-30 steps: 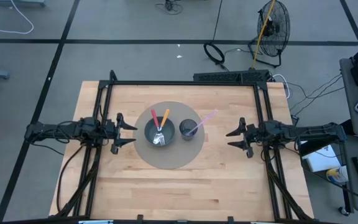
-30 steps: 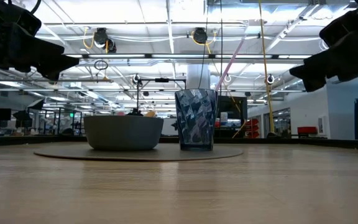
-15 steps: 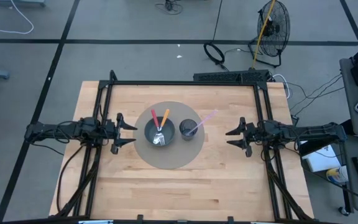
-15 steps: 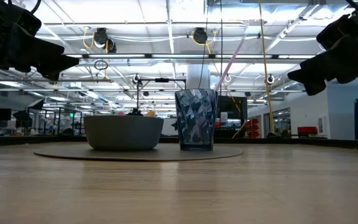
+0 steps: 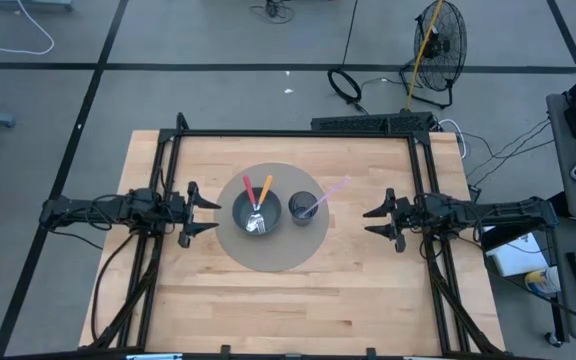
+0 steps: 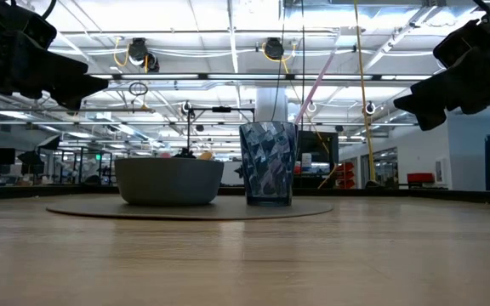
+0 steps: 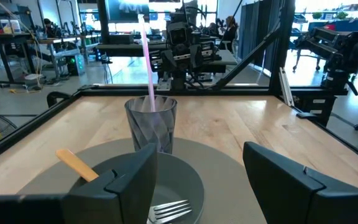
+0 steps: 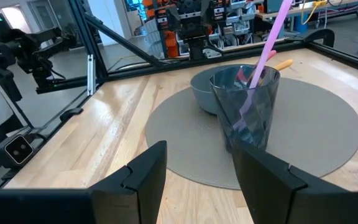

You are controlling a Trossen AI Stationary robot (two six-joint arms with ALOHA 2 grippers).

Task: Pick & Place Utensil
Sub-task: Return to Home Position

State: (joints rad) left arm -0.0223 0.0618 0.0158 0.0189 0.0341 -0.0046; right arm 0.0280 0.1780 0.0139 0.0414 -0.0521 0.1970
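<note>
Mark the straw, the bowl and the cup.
straw (image 5: 332, 191): high view, its free upper part.
bowl (image 6: 168, 183): low view, its outer wall.
cup (image 6: 268, 170): low view, its side.

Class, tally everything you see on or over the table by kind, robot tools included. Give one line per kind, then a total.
Mat: 1
Bowl: 1
Cup: 1
Straw: 1
Utensils in the bowl: 2, pink handle and orange handle
Tools: 2, left tool and right tool, both open, on either side of the mat
Total: 8
</note>
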